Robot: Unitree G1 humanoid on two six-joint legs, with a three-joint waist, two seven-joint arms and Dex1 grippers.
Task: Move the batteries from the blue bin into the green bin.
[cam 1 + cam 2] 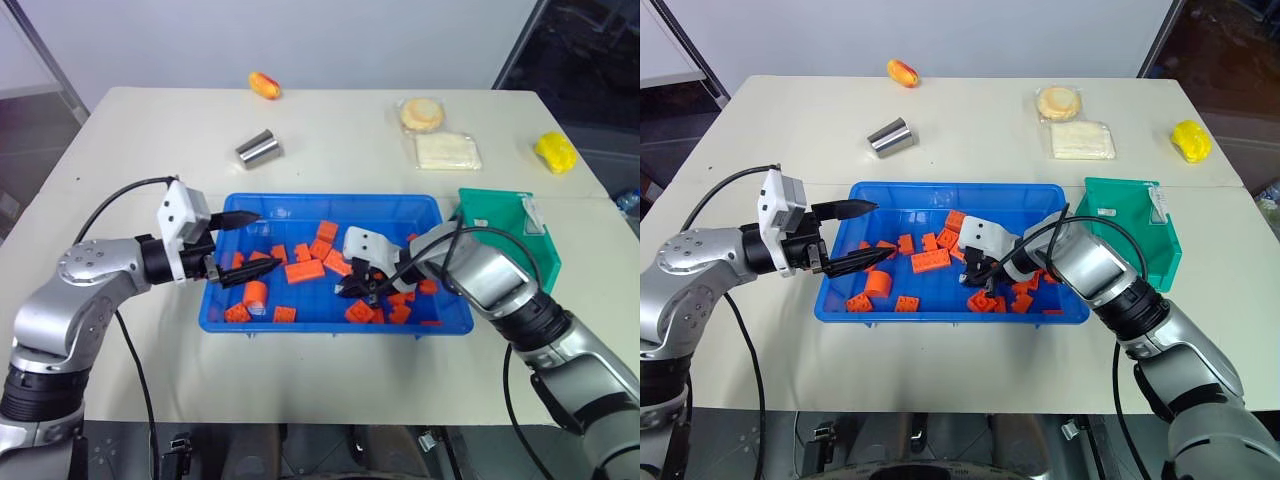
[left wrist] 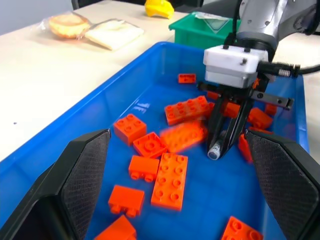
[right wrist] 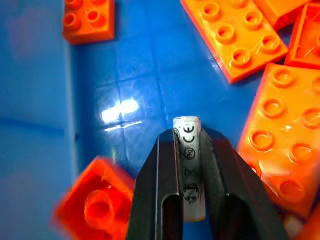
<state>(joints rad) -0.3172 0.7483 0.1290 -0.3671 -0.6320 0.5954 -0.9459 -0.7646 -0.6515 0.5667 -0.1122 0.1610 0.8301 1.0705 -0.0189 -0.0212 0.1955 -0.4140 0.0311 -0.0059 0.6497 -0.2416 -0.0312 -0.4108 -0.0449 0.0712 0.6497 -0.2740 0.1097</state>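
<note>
Black right tool (image 3: 187, 165) downward, pinching battery (image 3: 188, 167).

Glossy blue plastic bin (image 1: 300, 315), studded orange plastic blocks (image 1: 304, 271), shiny metal cylinder (image 1: 257, 148).

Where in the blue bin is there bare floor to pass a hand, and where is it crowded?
In the blue bin, the back strip is bare apart from a block or two, but the floor around the left gripper holds several. Orange blocks crowd the middle and right, around the right gripper, shut on a battery. The green bin looks empty.
</note>
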